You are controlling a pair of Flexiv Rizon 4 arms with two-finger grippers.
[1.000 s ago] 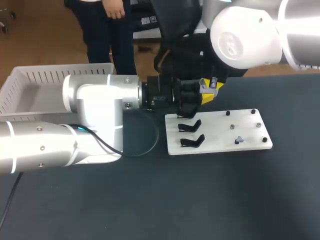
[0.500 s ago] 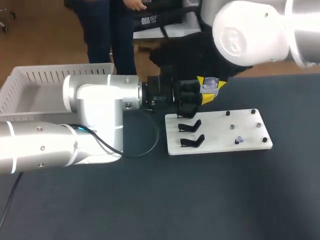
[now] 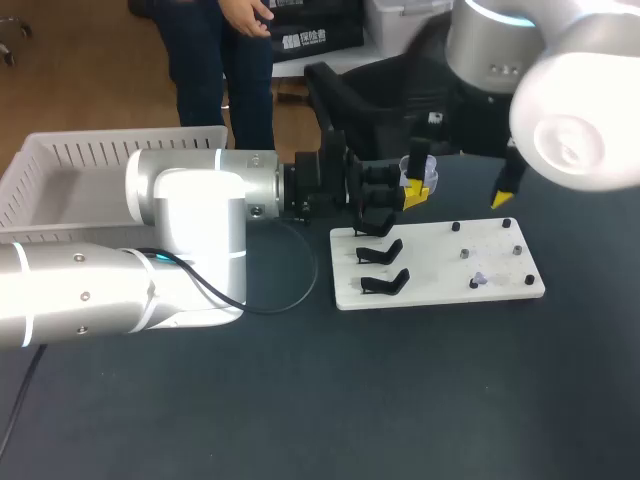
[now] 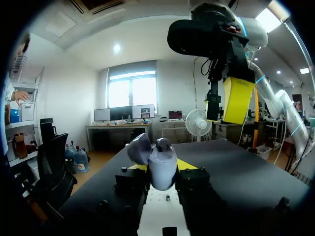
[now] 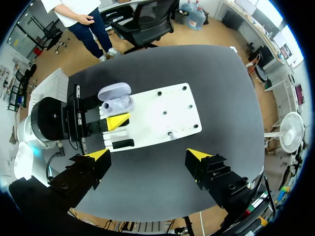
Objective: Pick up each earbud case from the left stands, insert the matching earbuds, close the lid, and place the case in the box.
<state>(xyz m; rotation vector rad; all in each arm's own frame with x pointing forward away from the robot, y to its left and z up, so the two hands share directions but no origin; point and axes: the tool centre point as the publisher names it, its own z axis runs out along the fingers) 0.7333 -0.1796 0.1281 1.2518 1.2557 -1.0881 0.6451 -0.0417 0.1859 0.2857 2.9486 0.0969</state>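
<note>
Left claw (image 4: 162,168) clamped on lavender earbud case (image 4: 156,158), lid open, case upright between the yellow tips. Right claw (image 5: 147,157) wide apart, raised over the white stand board (image 3: 440,262). The case is held above the board's edge, near the two black stands (image 3: 382,265). Board lies on the dark desk (image 3: 400,400), with the white basket (image 3: 90,175) at the far left. The head and right wrist views show the lavender earbud (image 3: 479,279) on the board. The right wrist view looks down into the open case.
</note>
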